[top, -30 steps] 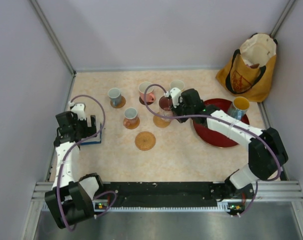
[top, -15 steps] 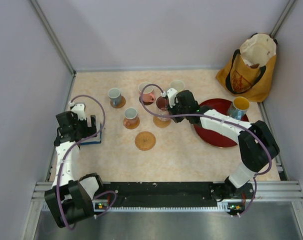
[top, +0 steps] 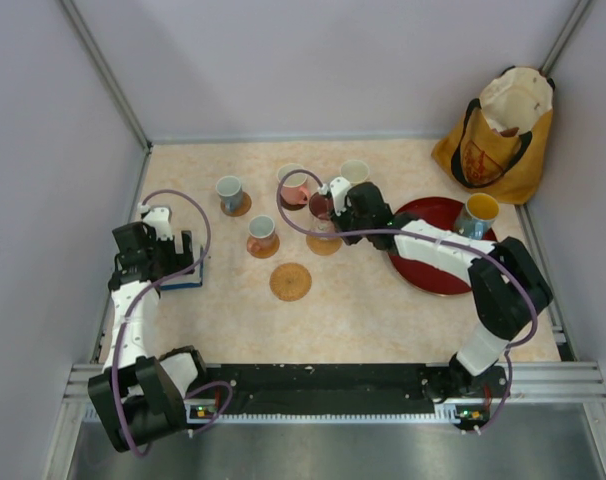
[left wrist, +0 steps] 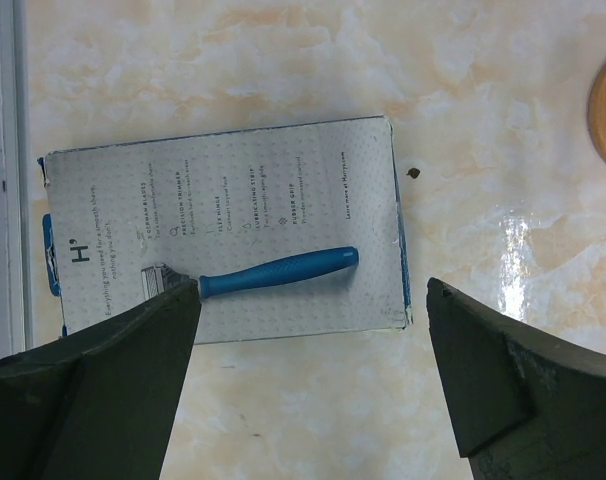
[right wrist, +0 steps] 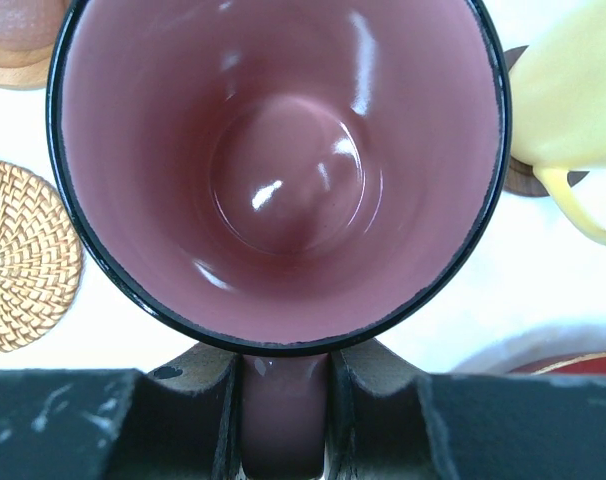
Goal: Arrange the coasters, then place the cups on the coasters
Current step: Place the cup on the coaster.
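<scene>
High overview; two downward wrist close-ups

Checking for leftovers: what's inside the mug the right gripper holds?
The pink mug is empty, its glossy bottom bare. What lies beneath it is covered by the mug itself.

Bright, even light — sharp, little glare

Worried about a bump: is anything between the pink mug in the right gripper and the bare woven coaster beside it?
Nothing visible. The woven coaster lies bare beside the pink mug held by the right gripper; the yellow cup stands on the other side.
</scene>
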Tool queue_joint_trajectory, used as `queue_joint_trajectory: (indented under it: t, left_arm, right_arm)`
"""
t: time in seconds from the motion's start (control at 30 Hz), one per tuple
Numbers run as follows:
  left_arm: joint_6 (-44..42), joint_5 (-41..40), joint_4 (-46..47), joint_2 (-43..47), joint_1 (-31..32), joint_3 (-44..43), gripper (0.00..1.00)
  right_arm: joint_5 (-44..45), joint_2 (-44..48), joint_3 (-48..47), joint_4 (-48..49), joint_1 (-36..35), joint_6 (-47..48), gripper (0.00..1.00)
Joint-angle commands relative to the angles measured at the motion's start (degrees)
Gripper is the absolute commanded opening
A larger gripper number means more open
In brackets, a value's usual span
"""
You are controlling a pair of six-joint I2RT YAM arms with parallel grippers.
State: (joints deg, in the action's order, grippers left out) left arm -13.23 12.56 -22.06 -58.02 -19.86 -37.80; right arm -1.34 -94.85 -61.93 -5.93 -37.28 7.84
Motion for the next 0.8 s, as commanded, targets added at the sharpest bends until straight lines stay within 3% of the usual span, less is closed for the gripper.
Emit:
queue_joint_trajectory:
  t: [0.0,0.77]
  left_arm:
    - [0.49,0.36,2.64,0.19,-0.44,0.1,0.99]
    - [0.23,0.01,2.82,0.36,-0.45,0.45,0.99]
  right_arm:
    - [1.08,0.63,-1.88,9.01,-1.83,0.42,0.0]
    - [2.22,0.28,-0.12,8.22,-2.89,2.1,0.0]
